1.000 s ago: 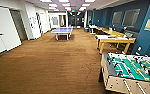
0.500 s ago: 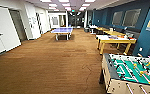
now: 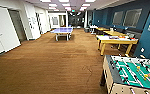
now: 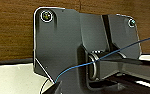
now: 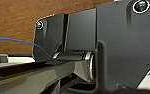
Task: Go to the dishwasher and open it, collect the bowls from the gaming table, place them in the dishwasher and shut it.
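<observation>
Jaws of both grippers: cannot tell how far apart, cannot tell if anything is held. Left wrist view has brown wood-grain floor (image 4: 13, 30) behind the robot's dark plate, a thin blue cable (image 4: 96, 61) crossing it, and a white surface (image 4: 11, 78) below. Right wrist view has the same brown floor and a blue cable (image 5: 13, 40) too.

Head view gives the room: long hall with brown wood-look floor (image 3: 53, 65), yellow gaming table with white top and colourful centre graphics (image 3: 116, 40) on the right side by the dark blue wall (image 3: 146, 42), well ahead. Green-field foosball table with rods (image 3: 131, 72) close at lower right. Blue table-tennis table (image 3: 63, 30) further down the middle. White double doors (image 3: 2, 32) on the left wall. Small items on the gaming table top, too blurred to identify.
</observation>
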{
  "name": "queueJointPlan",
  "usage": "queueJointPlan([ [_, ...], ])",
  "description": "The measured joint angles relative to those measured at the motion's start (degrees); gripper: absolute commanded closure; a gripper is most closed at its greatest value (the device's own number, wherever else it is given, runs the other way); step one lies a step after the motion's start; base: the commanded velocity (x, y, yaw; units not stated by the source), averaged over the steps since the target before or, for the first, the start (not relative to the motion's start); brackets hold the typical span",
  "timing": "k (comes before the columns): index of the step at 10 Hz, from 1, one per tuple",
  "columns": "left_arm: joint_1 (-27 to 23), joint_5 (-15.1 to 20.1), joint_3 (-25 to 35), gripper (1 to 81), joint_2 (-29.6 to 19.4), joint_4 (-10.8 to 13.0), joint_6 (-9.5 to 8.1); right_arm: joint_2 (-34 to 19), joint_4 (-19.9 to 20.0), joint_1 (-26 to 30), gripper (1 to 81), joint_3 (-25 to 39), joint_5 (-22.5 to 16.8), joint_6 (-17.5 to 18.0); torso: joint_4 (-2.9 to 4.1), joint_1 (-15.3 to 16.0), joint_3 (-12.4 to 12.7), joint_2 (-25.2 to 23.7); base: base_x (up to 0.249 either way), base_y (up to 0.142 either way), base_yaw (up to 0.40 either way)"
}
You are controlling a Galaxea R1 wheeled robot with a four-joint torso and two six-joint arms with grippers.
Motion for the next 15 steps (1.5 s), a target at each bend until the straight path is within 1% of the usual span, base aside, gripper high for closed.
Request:
queueJointPlan([
  [15, 0.0, -0.04, -0.02, 1.0, 0.33, -0.02, 0.0, -0.11, 0.0, -0.02, 1.0, -0.02, 0.0, 0.0, 0.0, 0.01, 0.0, 0.0, 0.133, 0.0, 0.0],
])
